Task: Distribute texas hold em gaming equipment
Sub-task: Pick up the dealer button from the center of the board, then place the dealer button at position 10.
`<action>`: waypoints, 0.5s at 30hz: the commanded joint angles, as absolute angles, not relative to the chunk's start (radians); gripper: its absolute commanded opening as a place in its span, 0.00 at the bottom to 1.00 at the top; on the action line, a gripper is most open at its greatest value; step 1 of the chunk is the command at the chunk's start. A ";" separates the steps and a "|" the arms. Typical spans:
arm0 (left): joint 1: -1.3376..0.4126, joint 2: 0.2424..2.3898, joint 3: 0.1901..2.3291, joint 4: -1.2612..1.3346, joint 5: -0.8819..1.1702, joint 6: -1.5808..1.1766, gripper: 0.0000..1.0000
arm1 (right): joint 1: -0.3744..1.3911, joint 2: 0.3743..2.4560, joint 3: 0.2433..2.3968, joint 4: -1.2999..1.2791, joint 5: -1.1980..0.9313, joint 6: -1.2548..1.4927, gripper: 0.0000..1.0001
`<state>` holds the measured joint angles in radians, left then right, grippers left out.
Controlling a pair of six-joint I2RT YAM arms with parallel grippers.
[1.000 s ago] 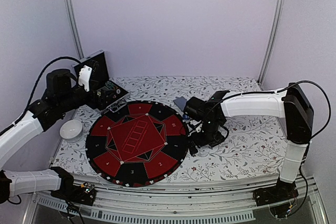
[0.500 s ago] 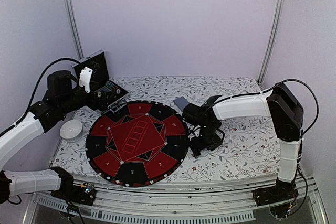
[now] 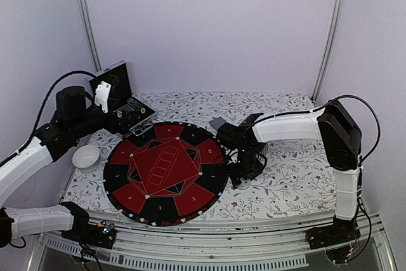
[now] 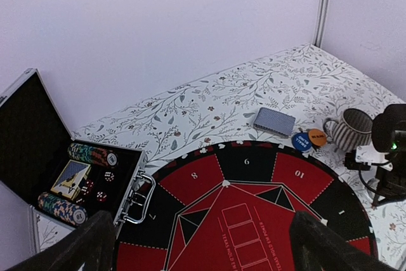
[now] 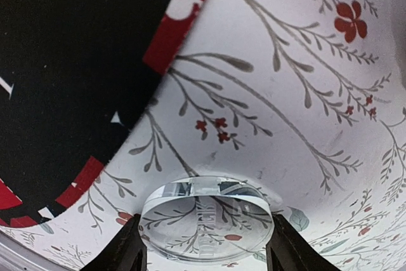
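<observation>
A clear round button disc [image 5: 206, 220] lies flat on the flowered cloth just off the round mat's edge. My right gripper [image 5: 206, 249] is down over it, a finger [image 5: 125, 253] pressed to each side of its rim. In the top view that gripper [image 3: 236, 172] sits at the mat's right edge. A grey-blue card deck [image 4: 274, 121], a blue disc [image 4: 302, 140] and an orange disc [image 4: 316, 136] lie beyond the mat. Poker chips [image 4: 92, 154] are stacked in the open case. My left gripper [image 4: 203, 249] hangs open high above the mat, holding nothing.
The red and black round mat [image 3: 165, 172] fills the table's middle. The black hinged case [image 3: 120, 103] stands open at the back left. A ribbed cup [image 4: 350, 129] stands by the discs. A white bowl [image 3: 85, 155] rests left of the mat.
The right arm has drawn in towards the mat's right edge and lowered. Its jaws have narrowed from wide open onto the clear disc. The left arm has hardly moved.
</observation>
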<state>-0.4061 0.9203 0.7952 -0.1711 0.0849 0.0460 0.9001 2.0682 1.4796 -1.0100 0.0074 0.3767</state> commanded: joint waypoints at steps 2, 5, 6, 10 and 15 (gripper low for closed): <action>-0.414 0.905 0.776 -0.150 0.089 0.059 0.98 | 0.899 2.083 1.486 -1.064 0.053 0.389 0.44; -0.414 0.904 0.775 -0.147 0.091 0.059 0.98 | 0.919 2.070 1.539 -1.116 0.053 0.380 0.38; -0.414 0.902 0.775 -0.149 0.091 0.061 0.98 | 0.932 2.068 1.574 -1.133 0.050 0.371 0.38; -0.414 0.899 0.772 -0.147 0.091 0.061 0.98 | 0.963 2.086 1.757 -1.152 0.021 0.305 0.38; -0.414 0.900 0.772 -0.145 0.098 0.061 0.98 | 0.955 2.196 1.953 -1.086 0.044 0.194 0.38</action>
